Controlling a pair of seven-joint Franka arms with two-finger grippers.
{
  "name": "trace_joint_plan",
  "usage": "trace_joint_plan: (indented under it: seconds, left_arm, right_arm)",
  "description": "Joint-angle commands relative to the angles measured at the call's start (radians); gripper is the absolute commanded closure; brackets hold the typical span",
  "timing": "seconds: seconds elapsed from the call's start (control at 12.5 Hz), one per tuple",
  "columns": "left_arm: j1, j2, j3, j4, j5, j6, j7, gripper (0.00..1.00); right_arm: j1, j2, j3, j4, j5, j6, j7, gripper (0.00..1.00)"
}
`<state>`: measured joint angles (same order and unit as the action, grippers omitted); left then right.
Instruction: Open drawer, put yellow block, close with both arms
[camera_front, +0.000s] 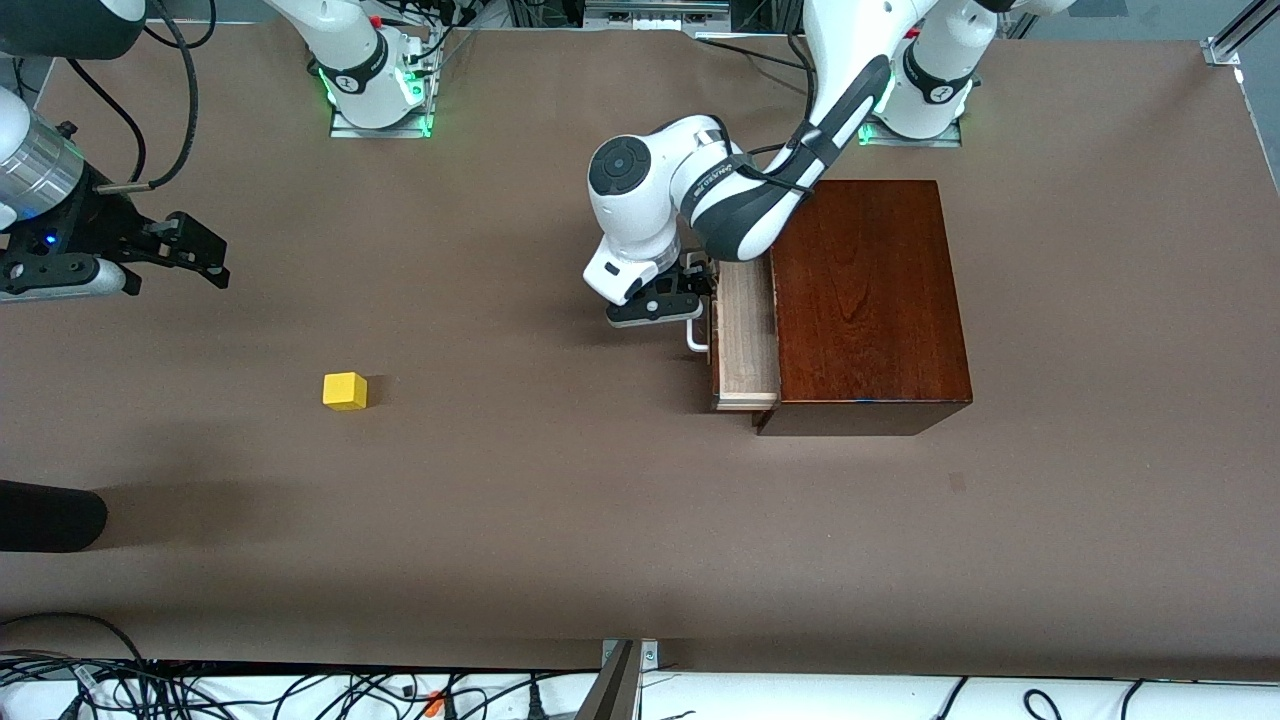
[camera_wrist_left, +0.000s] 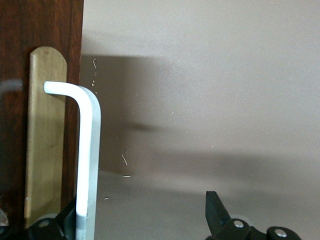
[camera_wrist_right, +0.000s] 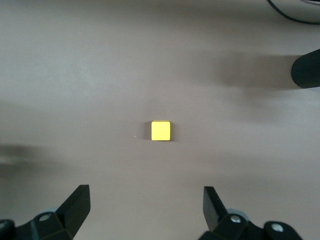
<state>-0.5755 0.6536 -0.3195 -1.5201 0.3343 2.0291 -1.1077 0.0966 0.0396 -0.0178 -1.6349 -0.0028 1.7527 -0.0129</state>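
The yellow block (camera_front: 345, 390) lies alone on the brown table (camera_front: 500, 520), in the lower left of the front view's frame, toward the right arm's end and well apart from the wooden box (camera_front: 868, 300); in the right wrist view it sits at the middle of the frame (camera_wrist_right: 161, 131), on bare tabletop between and ahead of the two fingertips (camera_wrist_right: 77, 199), touching neither. The right gripper (camera_front: 185, 255) hangs in the air at the frame's upper left edge, over bare table and not over the block; its fingers stand wide apart and hold nothing.

The drawer (camera_front: 745, 335) shows at the frame's centre, slid part way out of the box toward the right arm's end, its pale wooden rim showing; the white handle (camera_front: 695, 335) juts from its dark front. The left gripper (camera_front: 665, 300) is at that handle; in the left wrist view the white bar (camera_wrist_left: 89, 165) runs down just beside one black finger (camera_wrist_left: 62, 220), while the other finger (camera_wrist_left: 216, 210) stands well apart from it, so the jaws are spread with the bar inside them near one finger, not clamped on it. A dark rounded object (camera_front: 45, 515) pokes in at the frame's left edge, below the block.
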Motion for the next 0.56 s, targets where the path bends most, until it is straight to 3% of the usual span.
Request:
trace_joint_plan:
  seconds: [0.0,0.48]
  left_arm:
    - [-0.029,0.055,-0.012,0.072,-0.054,0.086,-0.032,0.00]
    - [-0.027,0.043,-0.007,0.078,-0.064,0.012,-0.018,0.00]
  right_arm:
    - [-0.014,0.017,0.002,0.024,0.003,-0.001,0.001,0.00]
    - [-0.005,0.089,0.004,0.021,0.012,0.059,-0.007,0.00]
